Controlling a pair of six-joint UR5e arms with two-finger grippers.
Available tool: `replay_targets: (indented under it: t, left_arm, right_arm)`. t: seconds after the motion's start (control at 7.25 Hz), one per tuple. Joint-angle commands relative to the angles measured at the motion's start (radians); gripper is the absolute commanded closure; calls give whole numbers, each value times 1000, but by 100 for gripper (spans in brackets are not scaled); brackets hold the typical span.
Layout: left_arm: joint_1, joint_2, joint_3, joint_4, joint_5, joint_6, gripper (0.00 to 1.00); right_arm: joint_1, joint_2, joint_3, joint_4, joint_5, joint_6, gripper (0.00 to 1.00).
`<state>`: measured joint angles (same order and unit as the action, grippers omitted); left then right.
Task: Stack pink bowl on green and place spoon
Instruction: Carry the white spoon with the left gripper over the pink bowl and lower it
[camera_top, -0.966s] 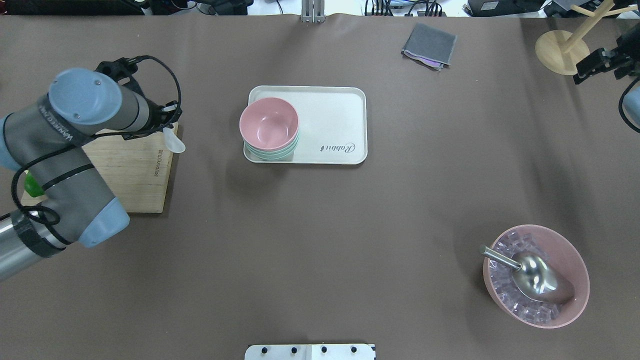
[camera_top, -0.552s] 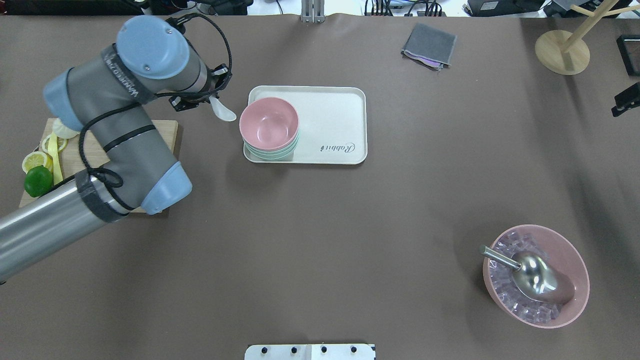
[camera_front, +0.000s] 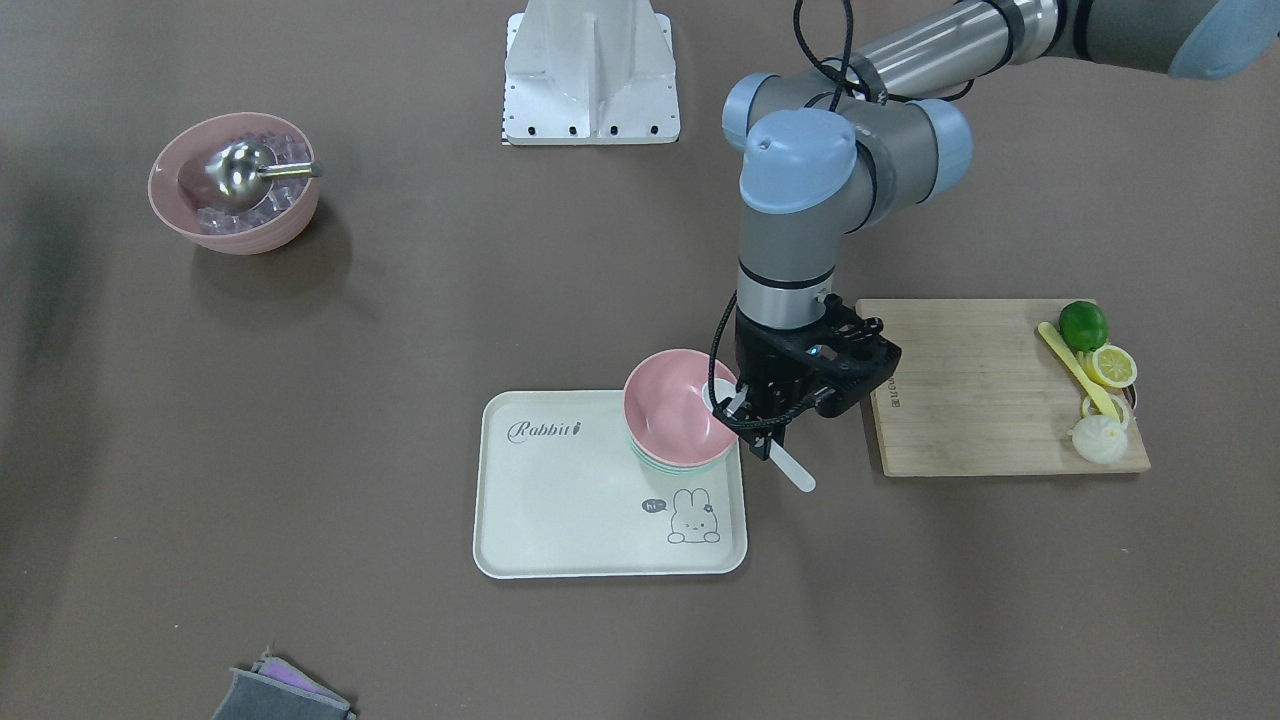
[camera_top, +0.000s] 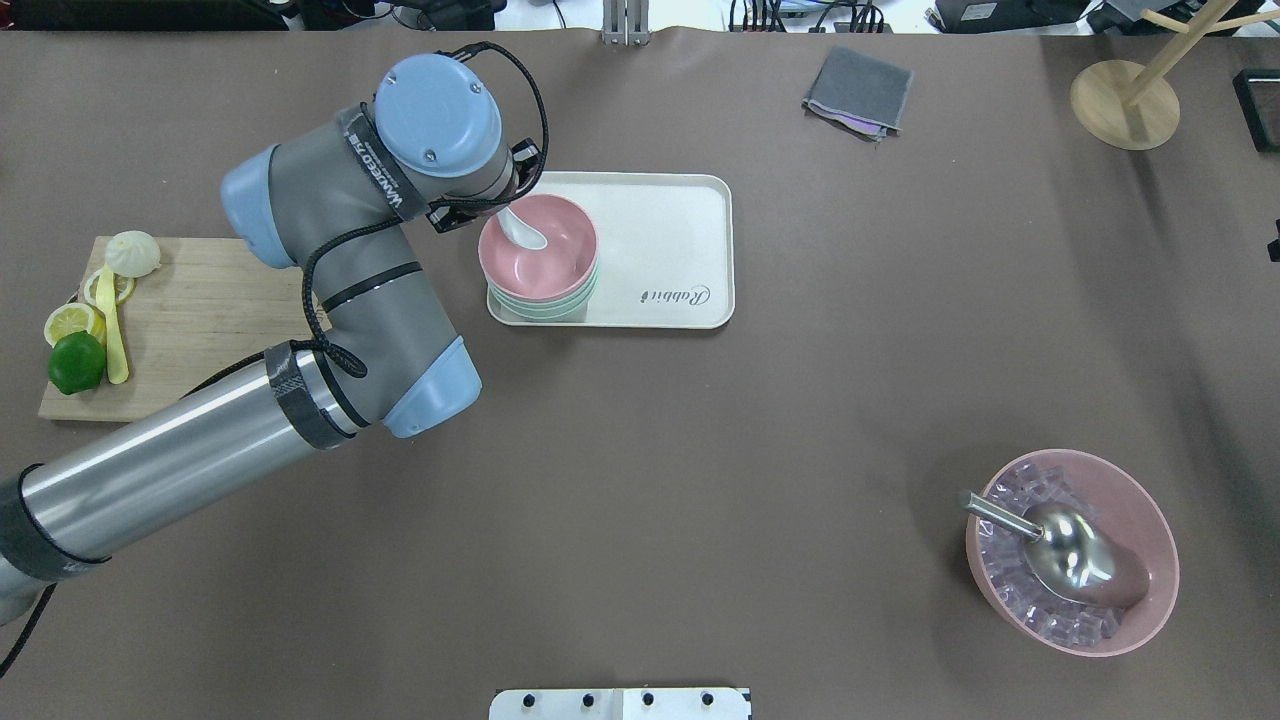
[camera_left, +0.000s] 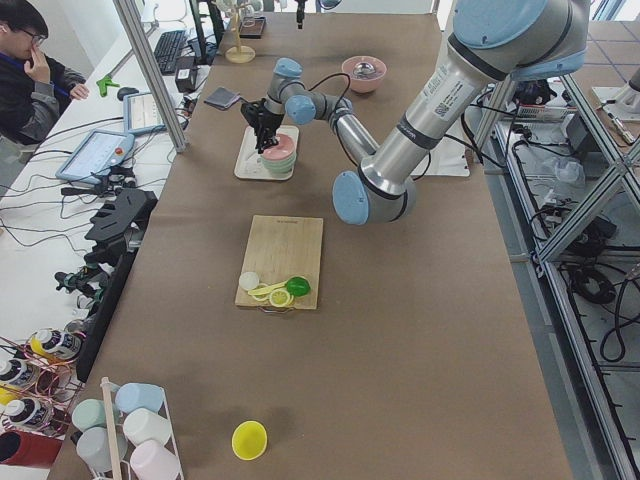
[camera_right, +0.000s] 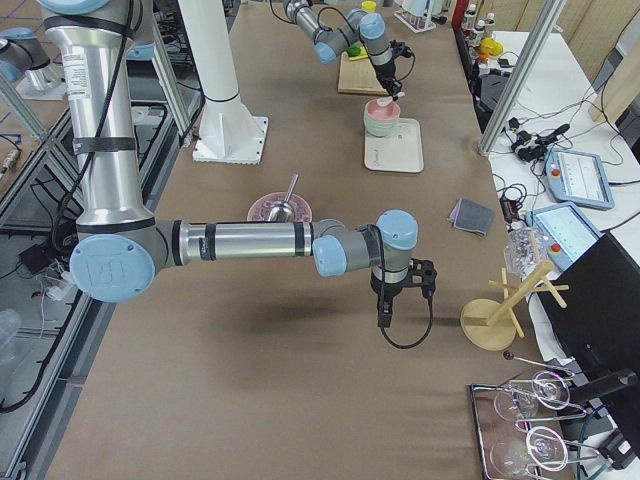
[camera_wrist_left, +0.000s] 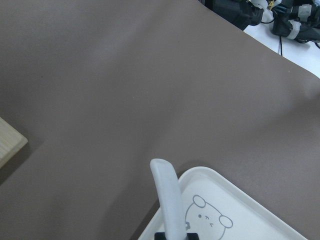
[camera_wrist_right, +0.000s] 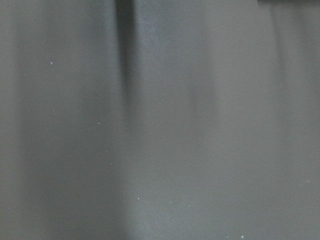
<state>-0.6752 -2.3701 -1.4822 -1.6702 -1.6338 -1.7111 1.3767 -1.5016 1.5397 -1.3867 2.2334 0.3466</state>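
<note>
A pink bowl (camera_top: 548, 268) sits stacked on green bowls (camera_top: 540, 308) at the left end of a cream tray (camera_top: 670, 240). My left gripper (camera_top: 478, 212) is shut on a white spoon (camera_top: 522, 230) at the stack's left rim. The spoon's head hangs over the inside of the pink bowl. In the front-facing view the left gripper (camera_front: 762, 420) holds the spoon (camera_front: 793, 468) by its middle, with the handle sticking out past the bowl (camera_front: 675, 410). The spoon handle also shows in the left wrist view (camera_wrist_left: 167, 195). My right gripper (camera_right: 385, 310) hovers over bare table far to the right; it is open.
A wooden cutting board (camera_top: 200, 330) with a lime and lemon slices lies left of the tray. A large pink bowl of ice (camera_top: 1150, 530) with a metal scoop stands front right. A grey cloth (camera_top: 860, 90) and a wooden stand (camera_top: 1125, 100) are at the back right.
My left arm has swung right from above the cutting board to the tray, carrying the spoon. The spoon's head is now over the pink bowl. The right gripper has left the overhead view.
</note>
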Motion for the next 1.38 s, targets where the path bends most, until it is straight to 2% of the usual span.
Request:
replay_targets:
  t: [0.0,0.28,0.41,0.55,0.69,0.83,0.97,1.24]
  left_arm:
    - [52,-6,-1,0,41,-25,100]
    - [57,-5,0,0,45,-25,100]
    - [57,-3,0,-2,45,-24,72]
    - [57,-4,-1,-2,45,-16,28]
    - [57,-4,-4,-2,45,-13,2]
    - [55,-1,-21,0,40,1,2]
    - [43,15,-85,26,32,101,2]
    - [-45,142,-282,220,-126,421,2]
  right_arm:
    - [1,0,0,-2,-3,0,0]
    - [1,-2,-1,-2,-5,2,0]
    - [1,-3,0,0,-3,2,0]
    - [-1,-3,0,-2,-3,2,0]
    - [1,-3,0,-2,-5,2,0]
    - [-1,-6,-1,0,-5,5,0]
    - [1,-8,-1,0,-6,5,0]
    - [1,-9,0,-3,-8,2,0]
